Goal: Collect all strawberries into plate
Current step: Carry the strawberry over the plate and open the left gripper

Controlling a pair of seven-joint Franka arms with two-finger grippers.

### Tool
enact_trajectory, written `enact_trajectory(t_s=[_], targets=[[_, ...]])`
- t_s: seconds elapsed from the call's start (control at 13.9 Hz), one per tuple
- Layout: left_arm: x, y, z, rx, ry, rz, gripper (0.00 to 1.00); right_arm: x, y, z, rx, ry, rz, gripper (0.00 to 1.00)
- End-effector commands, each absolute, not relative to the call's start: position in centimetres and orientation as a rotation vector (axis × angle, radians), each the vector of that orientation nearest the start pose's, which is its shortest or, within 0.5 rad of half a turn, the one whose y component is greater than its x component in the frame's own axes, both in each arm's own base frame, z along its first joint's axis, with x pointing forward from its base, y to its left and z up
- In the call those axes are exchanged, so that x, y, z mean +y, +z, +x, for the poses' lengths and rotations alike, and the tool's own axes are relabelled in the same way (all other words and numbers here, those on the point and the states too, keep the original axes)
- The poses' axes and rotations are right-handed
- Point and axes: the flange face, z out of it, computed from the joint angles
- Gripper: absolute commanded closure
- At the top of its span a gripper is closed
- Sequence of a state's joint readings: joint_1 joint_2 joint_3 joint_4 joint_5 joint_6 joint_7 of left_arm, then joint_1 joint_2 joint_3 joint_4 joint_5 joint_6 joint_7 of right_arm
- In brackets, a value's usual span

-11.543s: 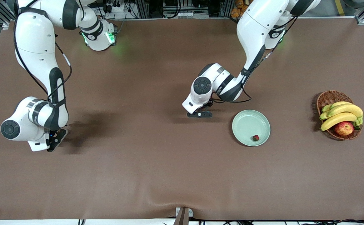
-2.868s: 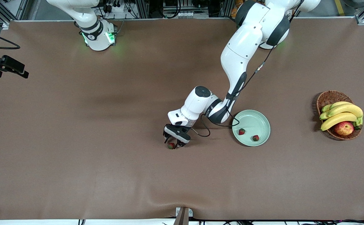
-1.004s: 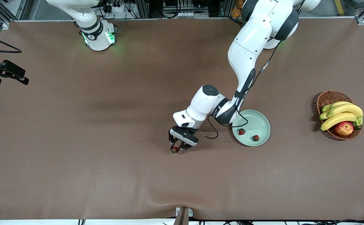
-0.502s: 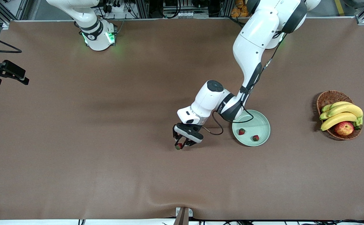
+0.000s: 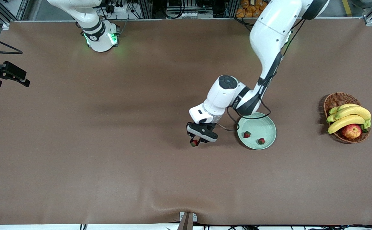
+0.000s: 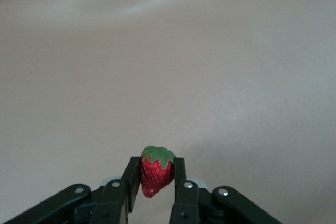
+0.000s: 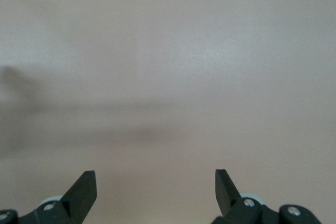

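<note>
The left gripper [image 5: 194, 142] pinches a strawberry [image 6: 155, 170] (green cap up) in the air over the brown table [image 5: 109, 159], close to the plate [image 5: 265, 123]. Two more strawberries [image 5: 246, 134] lie in the plate. The right gripper [image 7: 156, 188] waits at its end of the table, fingers spread wide, holding nothing.

A brown wicker basket [image 5: 333, 99] of bananas [image 5: 348, 116] and an apple [image 5: 352, 131] sits on the brown table [image 5: 109, 159]
</note>
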State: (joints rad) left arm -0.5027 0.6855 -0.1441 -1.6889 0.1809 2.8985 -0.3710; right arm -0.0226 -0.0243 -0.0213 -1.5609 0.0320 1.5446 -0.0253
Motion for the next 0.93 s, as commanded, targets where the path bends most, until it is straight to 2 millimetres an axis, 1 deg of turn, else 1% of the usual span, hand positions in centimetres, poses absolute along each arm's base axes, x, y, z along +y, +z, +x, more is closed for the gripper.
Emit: enact_trajectory(t_s=[0.0,0.14,0.22,0.36,0.43,0.5,0.57,0.65,0.72,0.79,0.86], targets=[[-38.3,28.4,57.6,0.66,-0.679,-3.211,1.0,-1.9,64.4,54.7,0.026,-0.021,-3.097,0.0],[-35.4,28.3,58.2,0.647,-0.56,-3.213,1.0,-1.9,64.5,54.7,0.026,-0.024,-3.097,0.0],[-33.9,27.8,58.2,0.62,-0.485,-3.213,1.0,-1.9,64.5,54.7,0.028,-0.024,-3.097,0.0],[-30.7,27.5,57.8,0.561,-0.346,-3.186,1.0,-1.9,64.4,54.7,0.028,-0.021,-3.097,0.0],[-29.2,28.0,57.6,0.533,-0.273,-3.164,1.0,-1.9,64.4,54.7,0.028,-0.021,-3.097,0.0],[-28.1,28.9,57.5,0.51,-0.2,-3.139,1.0,-1.9,64.5,54.7,0.028,-0.024,-3.097,0.0],[-27.7,29.8,56.9,0.497,-0.123,-3.113,1.0,-1.9,64.4,54.7,0.026,-0.021,-3.097,0.0],[-27.3,30.3,56.4,0.478,-0.052,-3.089,1.0,-1.9,64.5,54.7,0.028,-0.026,-3.097,0.0],[-26.4,30.3,56.3,0.459,0.001,-3.074,1.0,-1.9,64.4,54.7,0.026,-0.021,-3.097,0.0],[-24.6,30.2,56.8,0.423,0.03,-3.072,1.0,-1.9,64.4,54.7,0.028,-0.021,-3.097,0.0],[-23.4,29.6,57.0,0.403,0.052,-3.071,1.0,-1.9,64.4,54.7,0.026,-0.021,-3.097,0.0]])
